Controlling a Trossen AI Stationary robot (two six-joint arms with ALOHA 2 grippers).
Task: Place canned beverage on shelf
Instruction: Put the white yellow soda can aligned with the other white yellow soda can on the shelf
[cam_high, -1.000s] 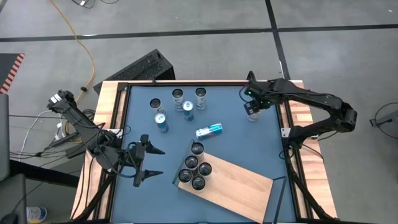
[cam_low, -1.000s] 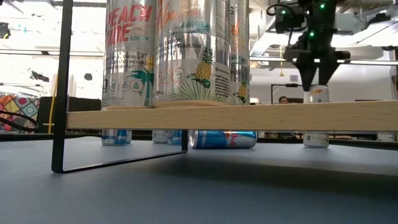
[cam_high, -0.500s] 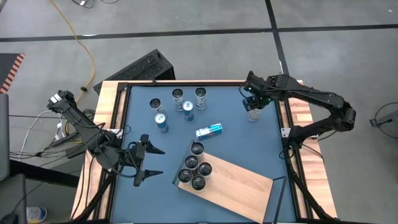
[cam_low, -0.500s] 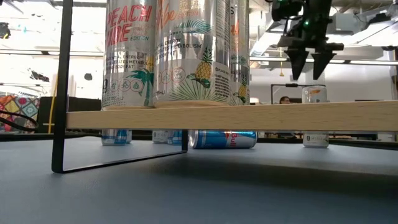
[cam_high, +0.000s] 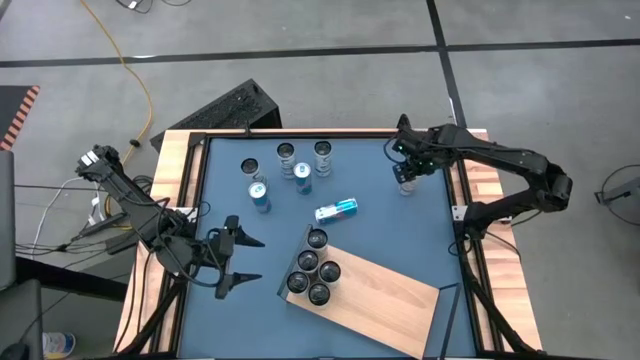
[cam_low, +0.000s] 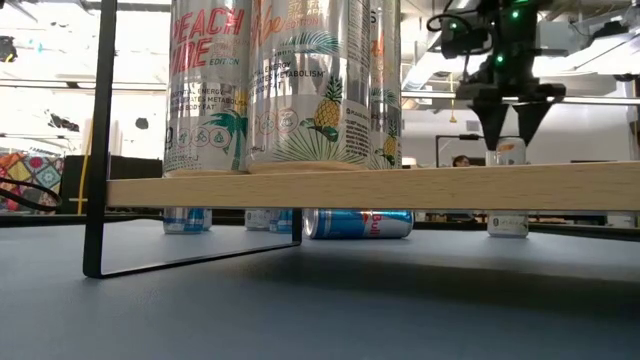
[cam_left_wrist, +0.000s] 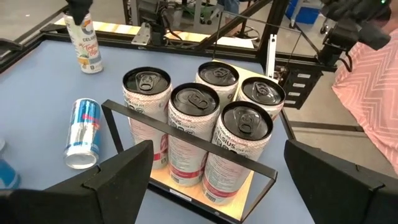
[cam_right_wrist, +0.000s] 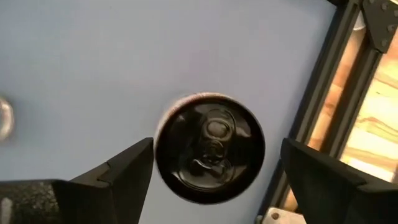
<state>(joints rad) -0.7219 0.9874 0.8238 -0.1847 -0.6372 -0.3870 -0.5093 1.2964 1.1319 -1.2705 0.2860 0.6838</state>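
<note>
Fingers spread wide, our right gripper (cam_high: 404, 176) hovers over the upright can (cam_right_wrist: 209, 147) by the table's right edge, ready to descend, grasp, then carry it to the shelf (cam_high: 385, 300).

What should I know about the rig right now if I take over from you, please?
Right end effector: open, directly above an upright can near the table's right edge, not gripping it.
Left end effector: open, waiting left of the shelf.
Done: five cans stand on the shelf's end.
Left: that can, five upright cans at the back and one lying on its side.
</note>
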